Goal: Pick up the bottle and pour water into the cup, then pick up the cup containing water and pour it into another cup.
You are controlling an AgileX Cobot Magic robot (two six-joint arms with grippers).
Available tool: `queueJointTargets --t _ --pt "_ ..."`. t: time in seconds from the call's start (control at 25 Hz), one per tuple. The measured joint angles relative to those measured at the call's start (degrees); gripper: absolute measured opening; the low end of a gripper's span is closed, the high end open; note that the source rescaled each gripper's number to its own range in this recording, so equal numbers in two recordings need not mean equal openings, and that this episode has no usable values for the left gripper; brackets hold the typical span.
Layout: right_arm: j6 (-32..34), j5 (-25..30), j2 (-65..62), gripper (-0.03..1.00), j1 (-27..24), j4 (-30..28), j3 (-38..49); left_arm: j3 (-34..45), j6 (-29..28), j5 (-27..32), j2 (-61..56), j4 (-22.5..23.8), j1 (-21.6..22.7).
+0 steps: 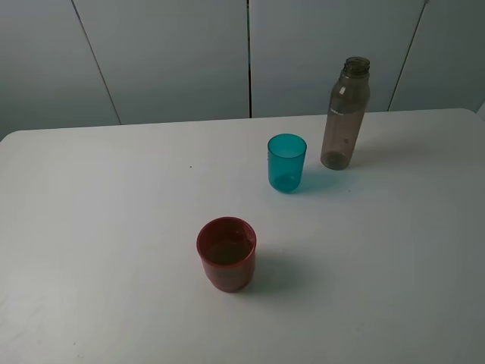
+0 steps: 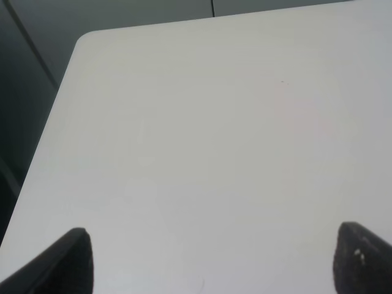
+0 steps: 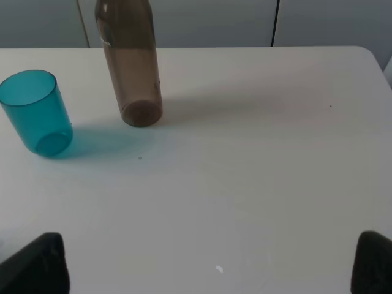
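The smoky grey-brown bottle (image 1: 346, 114) stands upright at the back right of the white table (image 1: 106, 227), uncapped. The teal cup (image 1: 286, 161) stands just left of it and slightly nearer. The dark red cup (image 1: 226, 253) stands alone near the table's middle front. Neither arm shows in the exterior view. In the right wrist view the bottle (image 3: 130, 67) and teal cup (image 3: 35, 112) stand well ahead of my right gripper (image 3: 211, 263), whose fingers are spread wide with nothing between them. My left gripper (image 2: 214, 260) is open over bare table near a rounded table corner (image 2: 86, 40).
Grey wall panels (image 1: 174, 53) rise behind the table's back edge. The table's left edge (image 2: 43, 147) runs close beside my left gripper in the left wrist view. The table's right edge (image 3: 376, 58) shows beyond the bottle in the right wrist view.
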Motion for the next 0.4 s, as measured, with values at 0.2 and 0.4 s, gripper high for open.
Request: queueJointTargets --t 0.2,0.4 --pt "0.0 0.0 0.0 1.0 0.0 0.0 0.0 0.0 0.0 0.0 0.0 0.0 0.0" --pt "0.0 0.0 0.0 1.0 0.0 0.0 0.0 0.0 0.0 0.0 0.0 0.0 0.0"
